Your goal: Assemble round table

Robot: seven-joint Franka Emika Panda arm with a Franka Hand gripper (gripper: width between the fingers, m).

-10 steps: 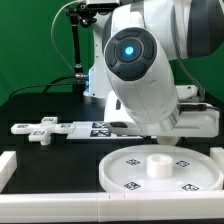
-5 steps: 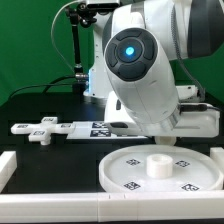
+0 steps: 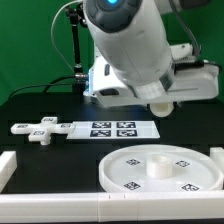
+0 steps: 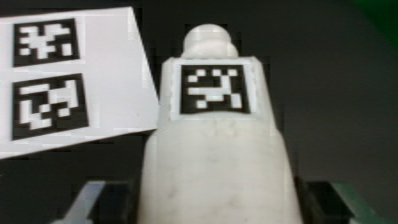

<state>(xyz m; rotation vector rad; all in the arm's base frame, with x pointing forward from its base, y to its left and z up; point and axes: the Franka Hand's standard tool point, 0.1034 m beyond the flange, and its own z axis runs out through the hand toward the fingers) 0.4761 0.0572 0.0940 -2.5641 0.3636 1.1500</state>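
Note:
The round disc (image 3: 130,175) lies flat at the exterior view's lower right, with square markers and a short raised hub (image 3: 157,165) at its middle. The cross-shaped foot piece (image 3: 40,131) lies at the exterior view's left. My gripper (image 4: 214,208) is shut on the thick white cylinder leg (image 4: 217,150), which carries a marker. A dark finger (image 4: 93,200) shows on each side of the leg. In the exterior view the arm hides the gripper. Only the leg's round end (image 3: 160,105) shows below the arm, held above the table.
The marker board (image 3: 110,128) lies flat behind the disc and also shows in the wrist view (image 4: 71,80) to the left of the leg. White border bars (image 3: 8,165) edge the black table. A black stand with cables (image 3: 78,60) rises at the back.
The arm has risen, lifting the leg off the table. The whole marker board is now uncovered. The disc and the foot piece have not moved.

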